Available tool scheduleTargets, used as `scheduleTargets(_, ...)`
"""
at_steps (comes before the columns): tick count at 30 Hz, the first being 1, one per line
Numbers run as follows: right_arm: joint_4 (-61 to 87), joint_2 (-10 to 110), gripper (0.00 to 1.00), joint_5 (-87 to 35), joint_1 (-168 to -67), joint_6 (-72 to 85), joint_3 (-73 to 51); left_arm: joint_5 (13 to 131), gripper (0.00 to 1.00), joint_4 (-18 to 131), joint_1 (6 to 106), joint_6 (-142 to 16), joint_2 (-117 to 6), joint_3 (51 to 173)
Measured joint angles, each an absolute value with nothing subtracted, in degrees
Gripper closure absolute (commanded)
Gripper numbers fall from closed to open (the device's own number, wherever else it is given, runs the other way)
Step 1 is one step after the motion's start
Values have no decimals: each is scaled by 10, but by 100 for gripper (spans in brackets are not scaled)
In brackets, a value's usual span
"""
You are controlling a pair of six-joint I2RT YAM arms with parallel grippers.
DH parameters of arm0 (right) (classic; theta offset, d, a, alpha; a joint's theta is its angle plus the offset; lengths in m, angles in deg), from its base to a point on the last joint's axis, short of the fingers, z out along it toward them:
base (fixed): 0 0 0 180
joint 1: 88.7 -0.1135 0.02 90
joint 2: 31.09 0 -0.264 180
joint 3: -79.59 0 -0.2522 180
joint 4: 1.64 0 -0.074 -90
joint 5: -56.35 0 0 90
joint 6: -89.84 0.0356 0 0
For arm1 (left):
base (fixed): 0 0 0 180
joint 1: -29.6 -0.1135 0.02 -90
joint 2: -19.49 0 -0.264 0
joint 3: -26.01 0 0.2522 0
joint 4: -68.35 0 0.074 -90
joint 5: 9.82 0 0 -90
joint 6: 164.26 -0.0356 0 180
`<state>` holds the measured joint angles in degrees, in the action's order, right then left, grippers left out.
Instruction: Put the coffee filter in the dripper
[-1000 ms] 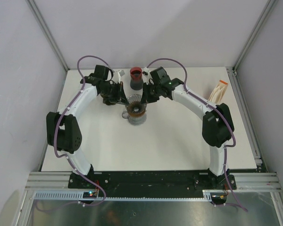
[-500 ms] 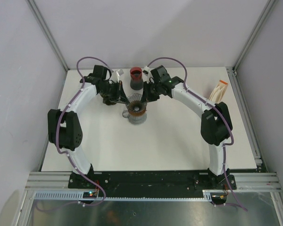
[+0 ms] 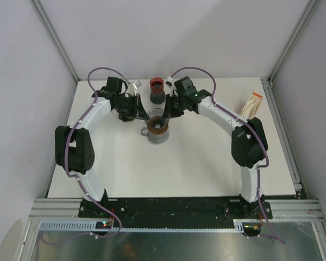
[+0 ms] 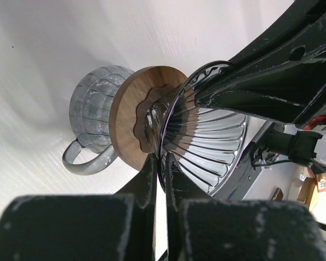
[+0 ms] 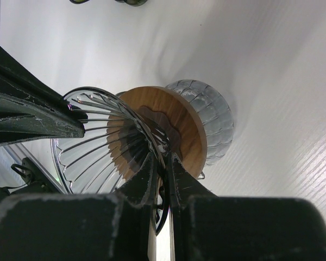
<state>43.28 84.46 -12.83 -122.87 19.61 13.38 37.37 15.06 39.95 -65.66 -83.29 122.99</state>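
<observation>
Preparatory step: left gripper [image 4: 162, 163] and right gripper [image 5: 162, 169], each closed narrow on opposite sides of the empty dripper's [image 4: 206, 147] rim atop its mug [image 4: 92, 125], with the apparent filter [image 3: 254, 104] well apart at the table's [image 3: 206, 163] right edge; next, one gripper should release and fetch it.

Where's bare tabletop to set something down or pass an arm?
Bare: the table's near half, bordered by the dripper, both arms and their bases. Crowded: far centre, where left gripper and right gripper pinch the dripper's rim by the red cup.
</observation>
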Motion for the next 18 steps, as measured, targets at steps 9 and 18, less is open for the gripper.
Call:
scheduleTargets(9, 398, 833, 100, -131, -1229, 206, 104, 364, 100, 169, 397, -657, -831, 1213)
scheduleTargets(18, 385, 827, 100, -132, -1229, 208, 93, 362, 100, 178, 397, -657, -824, 1207)
